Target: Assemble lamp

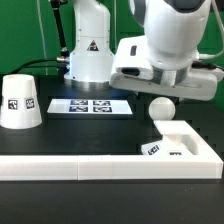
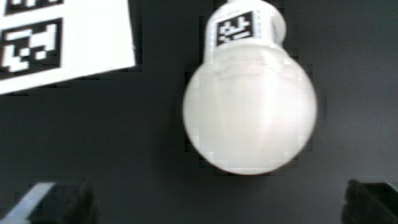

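Far off to the exterior view's left of the pincer [image 1: 166, 92], the cone-shaped shade [image 1: 20, 101] stands wide end down on the black tabletop [image 1: 60, 135], with a tag on its side. Nearer the pincer, on that same side, the marker board [image 1: 91, 105] lies flat. The bulb [image 1: 160, 108] lies on the tabletop directly beneath the pincer. In the wrist view the two dark fingertips [image 2: 54, 203] stand wide apart on either side of the bulb's round end and touch nothing, so the pincer is released and empty. The bulb's tagged neck [image 2: 240, 25] points away from the fingertips. Just past the pincer, toward the exterior camera, the flat square base [image 1: 172, 146] lies in the corner of the white wall [image 1: 80, 167], close beside the bulb. Whether base and bulb touch I cannot tell.
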### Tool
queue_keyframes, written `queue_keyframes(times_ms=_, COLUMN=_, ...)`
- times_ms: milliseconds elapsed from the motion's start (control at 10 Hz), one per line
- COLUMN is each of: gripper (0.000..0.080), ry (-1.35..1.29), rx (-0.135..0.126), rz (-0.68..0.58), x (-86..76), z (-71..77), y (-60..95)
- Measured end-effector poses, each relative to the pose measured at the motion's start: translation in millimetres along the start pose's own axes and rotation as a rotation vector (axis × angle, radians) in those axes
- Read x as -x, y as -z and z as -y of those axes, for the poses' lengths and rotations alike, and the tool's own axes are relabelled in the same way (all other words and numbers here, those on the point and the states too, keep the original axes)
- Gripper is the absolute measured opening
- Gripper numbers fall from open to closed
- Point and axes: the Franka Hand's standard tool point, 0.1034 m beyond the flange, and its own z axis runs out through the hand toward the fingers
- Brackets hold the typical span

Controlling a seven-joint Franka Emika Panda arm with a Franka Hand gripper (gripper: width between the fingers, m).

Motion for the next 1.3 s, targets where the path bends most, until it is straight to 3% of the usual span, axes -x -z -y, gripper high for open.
queue_keyframes(times_ms=300, gripper=0.0699, ry=0.01, rx=-0.001, rz=-0.022, x=1.6, z=6.5, y=-8.1)
queue_keyframes(times_ms=600, gripper=0.0699, ry=0.007, rx=0.004, rz=-0.032, x=2.7, z=4.2, y=-31.1)
queue_keyframes(times_ms=1300, gripper=0.0699, ry=0.005, rx=0.023, rz=-0.007, x=10.6, z=7.1, y=-62.9)
